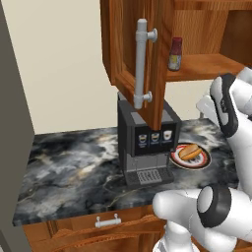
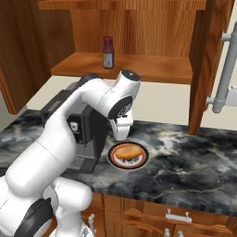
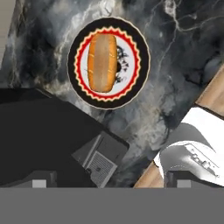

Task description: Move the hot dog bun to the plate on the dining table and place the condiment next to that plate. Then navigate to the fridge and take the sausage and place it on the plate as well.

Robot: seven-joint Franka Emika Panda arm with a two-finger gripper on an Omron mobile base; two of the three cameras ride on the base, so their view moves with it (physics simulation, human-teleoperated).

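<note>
The hot dog bun (image 1: pixel 188 152) (image 2: pixel 127 151) (image 3: pixel 102 62) lies on a round plate with a red-brown rim (image 1: pixel 203 163) (image 2: pixel 143 162) (image 3: pixel 140 83) on the marbled wall counter. My gripper (image 2: pixel 121 135) (image 3: pixel 111 183) hangs open above the counter, short of that plate on the coffee machine's side, pointing down and holding nothing. In the hand view the bun is well ahead of the fingertips. The condiment (image 1: pixel 175 54) (image 2: pixel 108 53), a red-capped bottle, stands upright on the shelf of the open wooden cabinet above. The pale plate, the dining table, the fridge and the sausage are out of view.
A black coffee machine (image 1: pixel 147 142) (image 2: pixel 83 134) (image 3: pixel 43 140) stands right beside the red-rimmed plate. The open cabinet door (image 1: pixel 157 59) (image 2: pixel 203 60) with a grey bar handle (image 1: pixel 141 64) juts out over the counter. Drawers (image 2: pixel 178 216) run below the counter's front edge.
</note>
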